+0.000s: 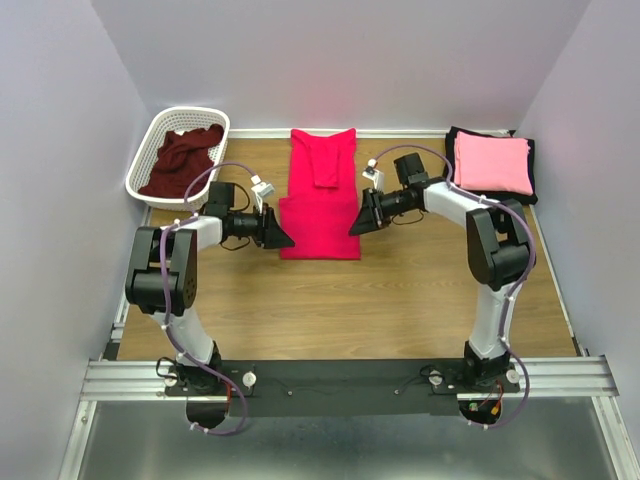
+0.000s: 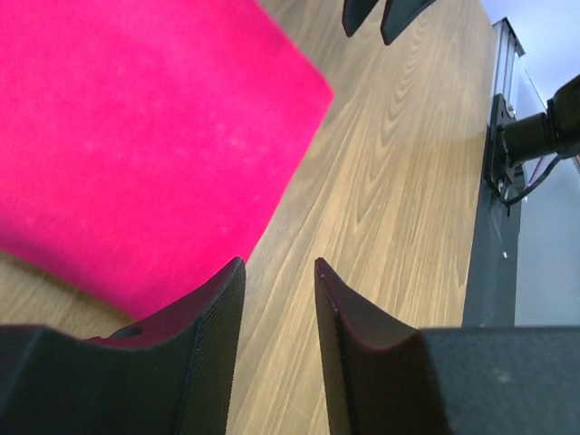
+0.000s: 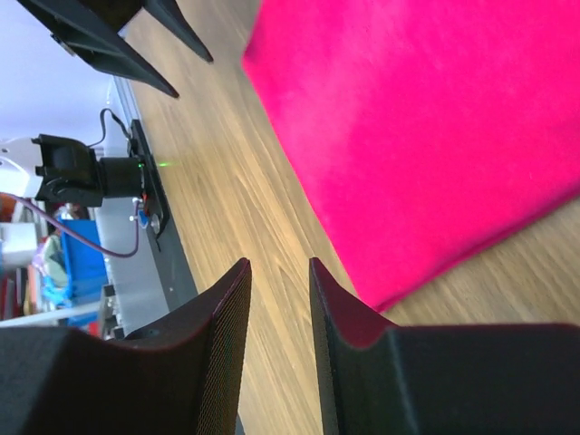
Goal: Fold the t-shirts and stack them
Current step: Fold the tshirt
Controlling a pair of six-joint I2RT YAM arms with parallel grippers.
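The crimson-red t-shirt point(image 1: 320, 195) lies flat at the middle back of the table, its sleeves folded in. My left gripper point(image 1: 283, 240) is open and empty just left of the shirt's near left corner; in the left wrist view point(image 2: 279, 263) the shirt point(image 2: 136, 136) fills the upper left. My right gripper point(image 1: 357, 226) is open and empty at the shirt's right edge; the right wrist view point(image 3: 279, 263) shows the shirt point(image 3: 435, 118) on the right. A folded light pink t-shirt point(image 1: 492, 163) lies on the black t-shirt point(image 1: 455, 140) at the back right. The dark maroon t-shirt point(image 1: 183, 160) is crumpled in the basket.
The white lattice basket point(image 1: 150, 150) stands at the back left corner. Purple walls close the table on three sides. A metal rail point(image 1: 340, 375) with the arm bases runs along the near edge. Bare wood lies in front of the red shirt.
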